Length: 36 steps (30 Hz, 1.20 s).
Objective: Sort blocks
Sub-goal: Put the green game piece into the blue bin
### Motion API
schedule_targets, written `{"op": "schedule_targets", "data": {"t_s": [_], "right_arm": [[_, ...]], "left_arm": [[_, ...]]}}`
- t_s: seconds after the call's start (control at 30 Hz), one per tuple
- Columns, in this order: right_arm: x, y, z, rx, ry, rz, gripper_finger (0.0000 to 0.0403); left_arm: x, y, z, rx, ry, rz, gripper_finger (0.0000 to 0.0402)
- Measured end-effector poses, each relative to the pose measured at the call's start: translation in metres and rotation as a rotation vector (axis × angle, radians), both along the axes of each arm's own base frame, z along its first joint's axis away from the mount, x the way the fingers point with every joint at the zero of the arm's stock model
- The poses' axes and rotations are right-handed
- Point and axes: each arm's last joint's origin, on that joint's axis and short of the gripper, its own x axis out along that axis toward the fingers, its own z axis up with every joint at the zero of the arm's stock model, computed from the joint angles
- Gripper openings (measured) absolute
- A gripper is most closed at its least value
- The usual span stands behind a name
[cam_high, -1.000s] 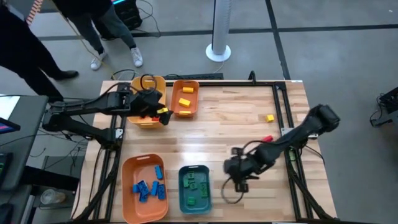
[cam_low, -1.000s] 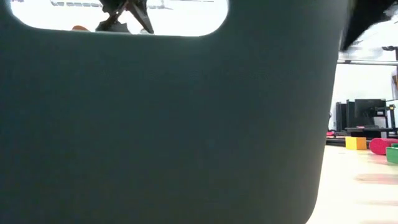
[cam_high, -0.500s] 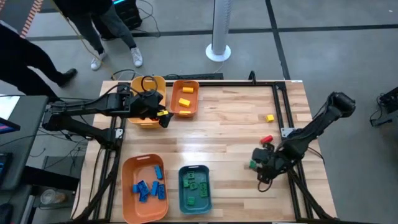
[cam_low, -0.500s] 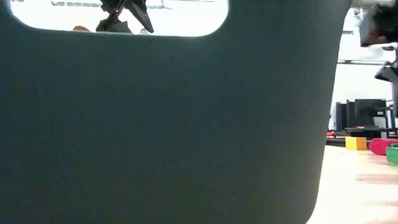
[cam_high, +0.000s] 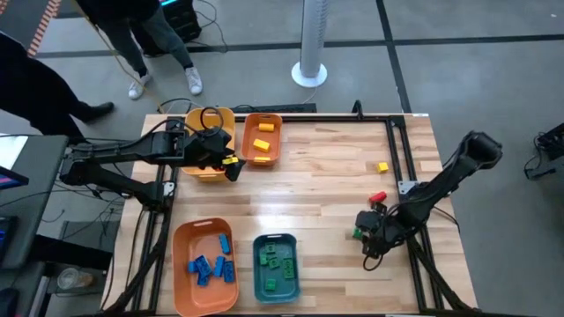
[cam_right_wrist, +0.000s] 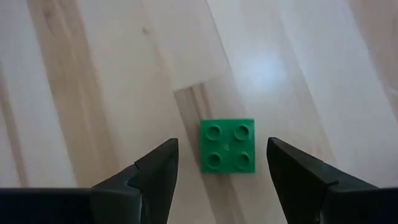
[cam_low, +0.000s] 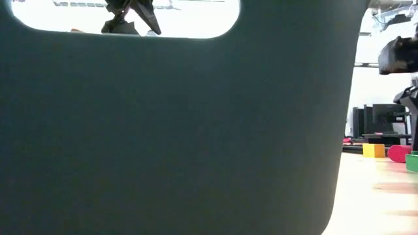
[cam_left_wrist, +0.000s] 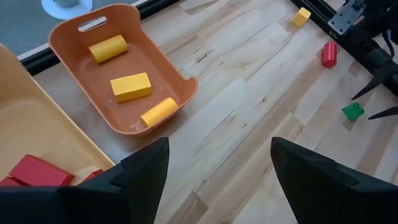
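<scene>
On the bench [cam_high: 326, 176], my left gripper [cam_left_wrist: 214, 171] waits spread by the yellow bin [cam_high: 211, 119]. My right gripper [cam_right_wrist: 217, 168] hangs spread over the green block [cam_right_wrist: 227, 145]; I'd descend straight, fingers straddling its flat sides.

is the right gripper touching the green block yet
Apart. The right wrist view shows the green block lying flat on the table with bare wood on both sides between it and the open right gripper fingers.
</scene>
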Motion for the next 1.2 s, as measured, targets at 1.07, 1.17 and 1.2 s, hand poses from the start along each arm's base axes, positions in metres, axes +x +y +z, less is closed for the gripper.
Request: {"op": "schedule_targets", "data": {"t_s": [1.07, 1.17, 1.2], "right_arm": [[0.105, 0.001, 0.095, -0.003, -0.398, 0.271, 0.0107], [0.14, -0.002, 0.111, 0.009, -0.419, 0.315, 0.0111], [0.151, -0.001, 0.115, 0.015, -0.43, 0.337, 0.0111]], "left_arm": [[-0.002, 0.005, 0.001, 0.136, 0.041, 0.061, 0.0274], [-0.002, 0.007, 0.001, 0.123, 0.029, 0.095, 0.0274], [-0.002, 0.007, 0.001, 0.114, 0.024, 0.106, 0.0274]]}}
